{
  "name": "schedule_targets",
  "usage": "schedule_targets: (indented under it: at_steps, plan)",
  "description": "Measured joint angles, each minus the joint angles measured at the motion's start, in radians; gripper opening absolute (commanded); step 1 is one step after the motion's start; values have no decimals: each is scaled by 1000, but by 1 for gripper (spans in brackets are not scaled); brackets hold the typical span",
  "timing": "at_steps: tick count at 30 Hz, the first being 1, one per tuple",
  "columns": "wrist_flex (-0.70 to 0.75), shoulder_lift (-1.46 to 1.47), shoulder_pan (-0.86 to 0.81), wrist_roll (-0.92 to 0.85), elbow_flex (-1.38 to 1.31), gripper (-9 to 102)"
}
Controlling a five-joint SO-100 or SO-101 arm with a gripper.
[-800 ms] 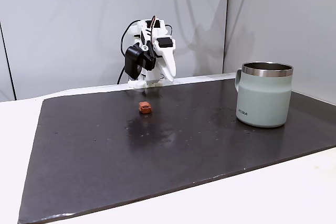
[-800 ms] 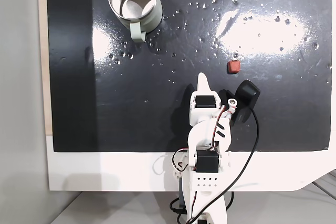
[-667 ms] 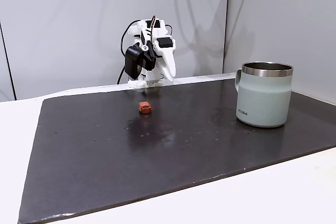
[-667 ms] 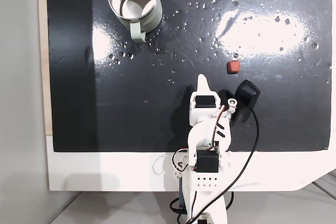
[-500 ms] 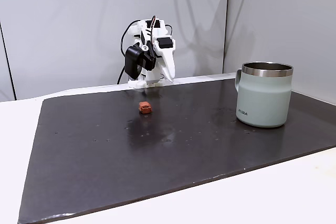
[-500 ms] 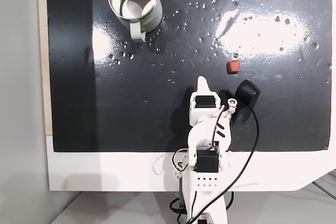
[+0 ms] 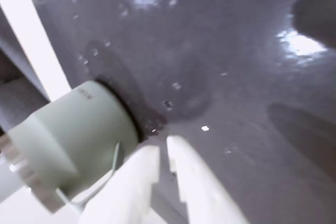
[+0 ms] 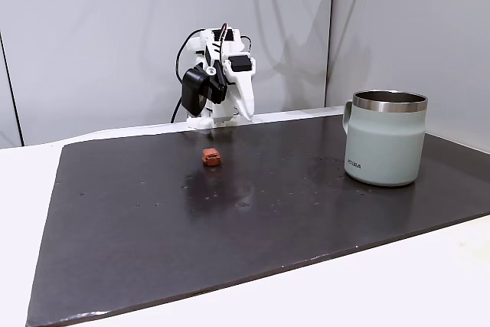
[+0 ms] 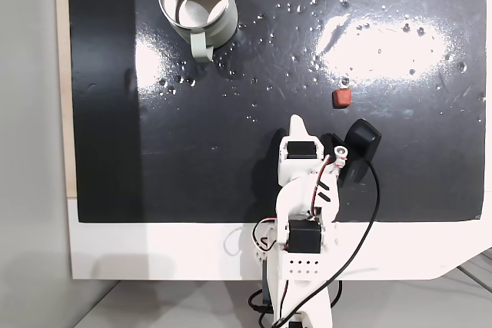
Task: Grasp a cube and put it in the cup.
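Looking along the wrist view, we see our gripper (image 7: pixel 164 148) closest to the lens: two white fingers (image 7: pixel 195 182) rising from the bottom edge, their tips nearly together with only a thin dark slit between them and nothing held there, so we read it as closed or almost so. Just beyond the tips lies the dark mat (image 7: pixel 220 51), glossy and speckled with small droplets. Further out, to the left of the fingers in this view, the cup (image 7: pixel 71 132) appears as a pale grey-green cylinder tilted in the picture, with small dark lettering near its base and its handle toward us. In the fixed view from above, the gripper (image 9: pixel 297 124) points up the picture from the folded white arm (image 9: pixel 304 197), hanging over the near part of the mat (image 9: pixel 430 159). The cube (image 9: pixel 341 97) rests on the mat a little ahead of the tip and off to its right in that view, clear of the fingers. The cup (image 9: pixel 196 1) stands upright well ahead and to the left there, its steel inside showing and its handle turned back toward the arm. In the low fixed view, the cube (image 8: pixel 211 157) sits in front of the arm (image 8: pixel 218 78), and the cup (image 8: pixel 384 138) stands well apart at the right.
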State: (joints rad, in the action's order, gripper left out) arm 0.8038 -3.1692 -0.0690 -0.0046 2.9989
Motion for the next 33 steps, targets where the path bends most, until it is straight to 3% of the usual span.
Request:
schedule_targets:
  at_steps: [12,33]
  plan:
    - [210,104,-11,-67,-356,0]
    - [431,795,-202,-272,-1031,0]
